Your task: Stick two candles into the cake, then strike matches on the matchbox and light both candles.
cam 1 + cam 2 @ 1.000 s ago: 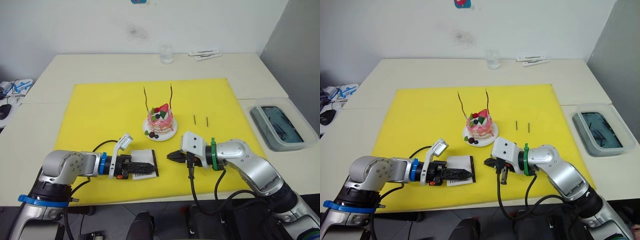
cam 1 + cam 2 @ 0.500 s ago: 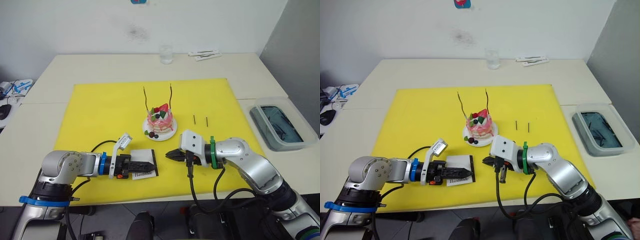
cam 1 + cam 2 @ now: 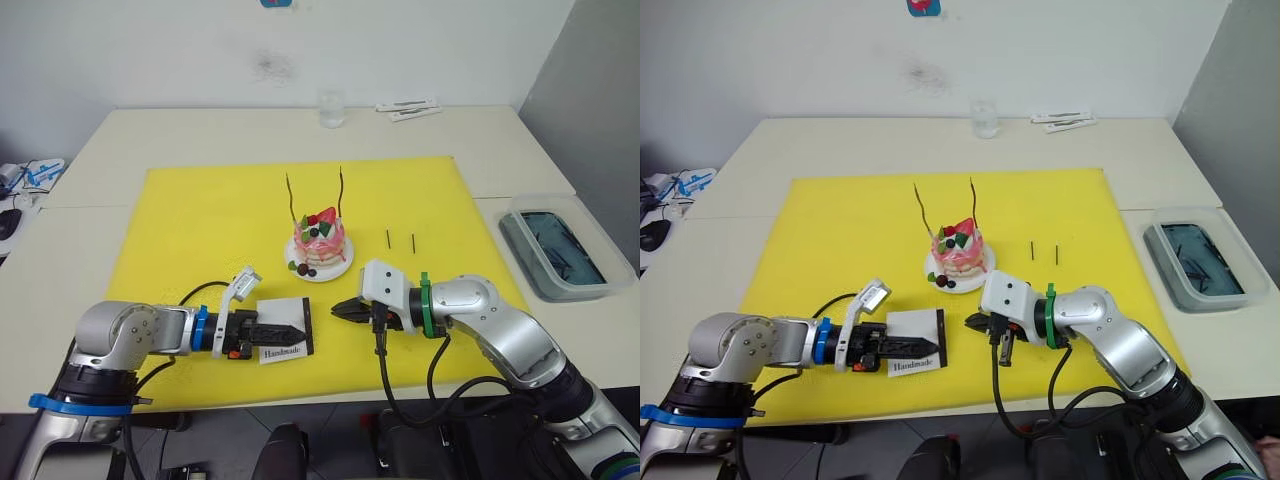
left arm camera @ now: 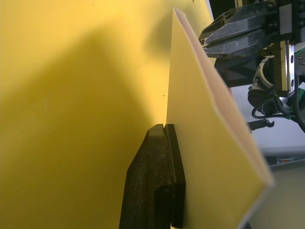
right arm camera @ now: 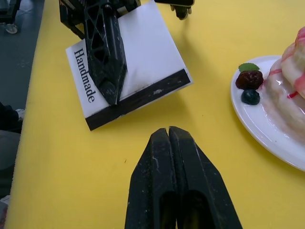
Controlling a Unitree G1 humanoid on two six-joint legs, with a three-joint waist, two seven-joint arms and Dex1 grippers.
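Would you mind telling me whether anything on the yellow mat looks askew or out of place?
The matchbox sits tilted, one side raised off the mat, with the left gripper shut on it. The right gripper is shut on nothing, while both matches lie untouched.

The left gripper (image 3: 290,331) lay over the matchbox (image 3: 283,348), hiding much of its top face, and in its own wrist view the box ran off the frame at five o'clock. The cake (image 5: 289,85) was cut off at three o'clock in the right wrist view. The matches (image 3: 401,240) were too small to make out their heads
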